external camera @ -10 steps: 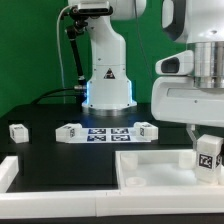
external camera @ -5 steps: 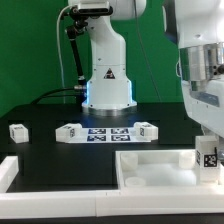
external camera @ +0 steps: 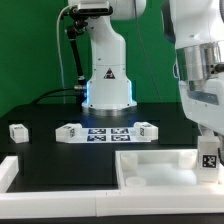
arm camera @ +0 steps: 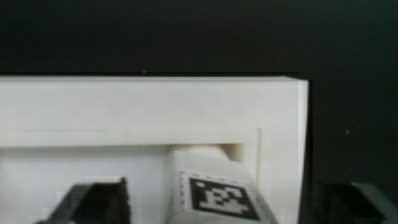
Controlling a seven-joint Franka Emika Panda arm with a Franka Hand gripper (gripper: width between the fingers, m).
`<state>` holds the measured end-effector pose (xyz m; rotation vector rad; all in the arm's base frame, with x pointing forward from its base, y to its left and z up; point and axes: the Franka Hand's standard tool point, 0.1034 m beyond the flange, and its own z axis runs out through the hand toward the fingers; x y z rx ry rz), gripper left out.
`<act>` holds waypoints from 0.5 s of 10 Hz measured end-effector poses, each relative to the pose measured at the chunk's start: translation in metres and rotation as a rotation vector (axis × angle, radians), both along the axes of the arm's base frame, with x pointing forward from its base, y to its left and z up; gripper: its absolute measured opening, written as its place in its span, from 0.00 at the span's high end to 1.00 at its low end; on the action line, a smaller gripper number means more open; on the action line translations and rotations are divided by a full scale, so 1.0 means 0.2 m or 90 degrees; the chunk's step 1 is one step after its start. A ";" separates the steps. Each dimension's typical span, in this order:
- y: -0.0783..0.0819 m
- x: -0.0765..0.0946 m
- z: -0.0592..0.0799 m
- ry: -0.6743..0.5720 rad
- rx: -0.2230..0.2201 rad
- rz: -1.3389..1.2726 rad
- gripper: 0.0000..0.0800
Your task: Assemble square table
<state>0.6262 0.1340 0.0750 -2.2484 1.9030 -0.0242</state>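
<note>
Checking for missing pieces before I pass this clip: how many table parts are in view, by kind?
Tabletop: 1
Legs: 4, namely lone leg at the exterior view's left, second leg and third leg either side of the marker board, fourth leg at the tabletop's corner
Total: 5

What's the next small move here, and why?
Probably turn the open claw back around the leg, to grip it again. Its fingers stand open, clear of the leg on both sides, and the leg sits in the slab corner; turning back while open should avoid unscrewing it.
</note>
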 end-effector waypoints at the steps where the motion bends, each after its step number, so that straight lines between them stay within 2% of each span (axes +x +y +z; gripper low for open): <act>1: -0.01 0.00 0.02 -0.019 -0.020 0.123 0.24; 2: -0.02 -0.01 0.02 -0.028 -0.030 0.179 0.20; 5: -0.02 -0.01 0.01 -0.039 -0.044 0.269 0.19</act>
